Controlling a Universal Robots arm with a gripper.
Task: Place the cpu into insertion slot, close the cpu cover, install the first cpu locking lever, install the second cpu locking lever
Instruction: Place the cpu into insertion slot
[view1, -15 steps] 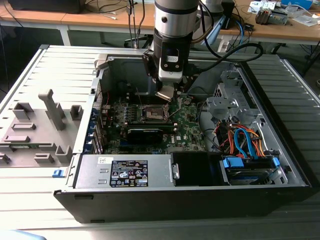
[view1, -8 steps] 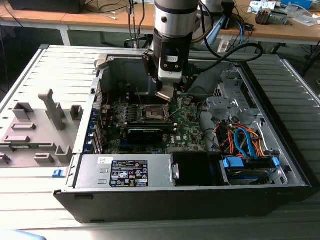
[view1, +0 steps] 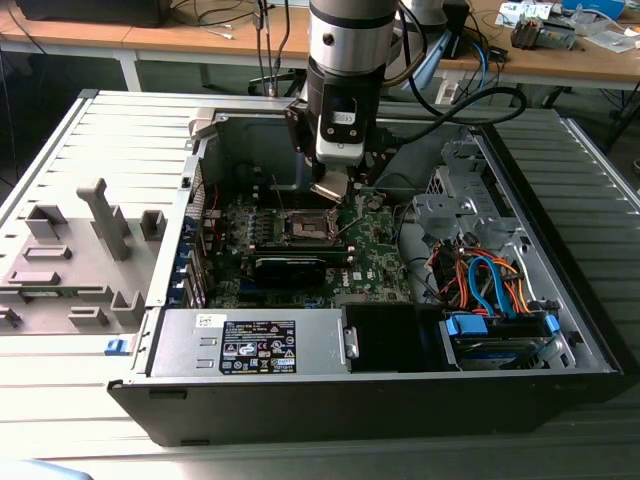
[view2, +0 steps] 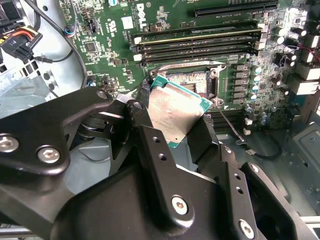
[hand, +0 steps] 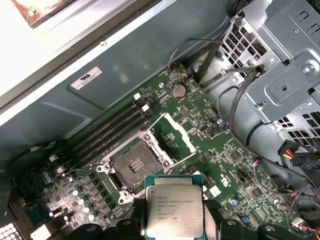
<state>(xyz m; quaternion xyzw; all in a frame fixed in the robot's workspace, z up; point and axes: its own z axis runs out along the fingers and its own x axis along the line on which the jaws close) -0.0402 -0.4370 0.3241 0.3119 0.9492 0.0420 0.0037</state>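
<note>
Exterior view high; both wrist views near (seemingly), sharing insertion slot (hand: 134, 169) (view2: 192, 82)

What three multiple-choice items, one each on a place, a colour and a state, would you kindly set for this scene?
1. Where is the cpu?
A. Seated in the slot.
B. Held in the gripper, above the board.
C. Lying outside the case.

2. What colour is the board?
A. Red.
B. Green.
C. White.

3. How does the slot stand?
A. Empty, with the cover open.
B. Shut under the cover.
C. Filled by the cpu.

Answers:
1 B: in the second wrist view the gripper clamps the cpu by its edges over the board.
2 B: the board is green in both wrist views.
3 A: the first wrist view shows the slot's bare dark centre, with the cover swung open beside it.
</note>
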